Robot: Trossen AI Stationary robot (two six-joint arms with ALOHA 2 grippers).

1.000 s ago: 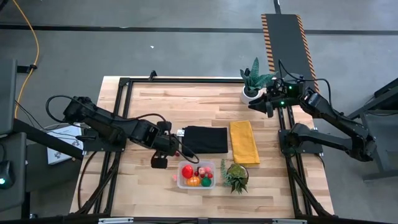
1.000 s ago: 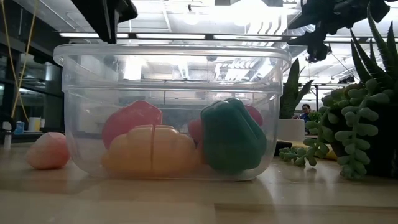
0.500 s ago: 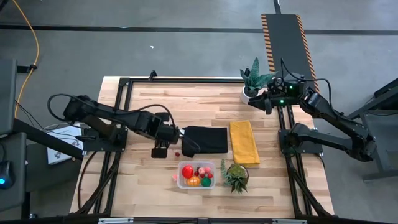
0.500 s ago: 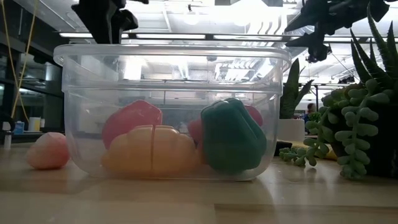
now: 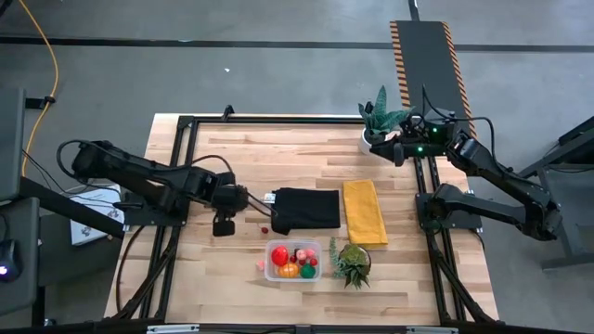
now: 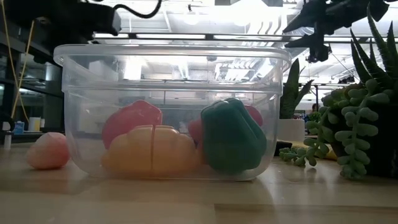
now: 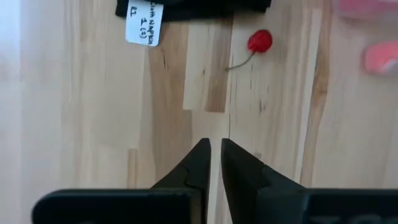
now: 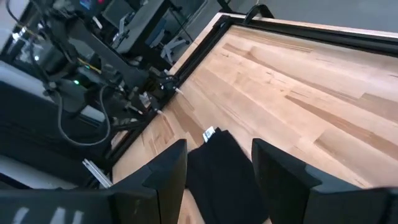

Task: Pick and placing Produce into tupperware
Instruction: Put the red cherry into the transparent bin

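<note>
The clear tupperware (image 5: 293,244) stands near the table's near edge and holds a red piece (image 5: 279,255), an orange piece (image 5: 290,270) and a green piece (image 5: 307,271); the low view shows the same tub (image 6: 171,59). A pink fruit (image 6: 46,150) lies on the wood just left of the tub. A small red cherry (image 7: 260,41) lies on the table between the tub and the black cloth. My left gripper (image 5: 223,224) hovers left of the cherry, shut and empty (image 7: 215,152). My right gripper (image 8: 217,171) is open, up by the far right corner (image 5: 376,151).
A black cloth (image 5: 306,208) with a white label (image 7: 140,22) and a yellow cloth (image 5: 365,211) lie mid-table. A spiky succulent (image 5: 352,263) stands right of the tub. A white-potted plant (image 5: 376,125) sits at the far right, by the right gripper. Bare wood lies left of the tub.
My left gripper has drawn away from the tub's left side, first toward the far edge, then toward the table's left. My right gripper has barely moved, staying by the white-potted plant. The produce and the tub have stayed put.
</note>
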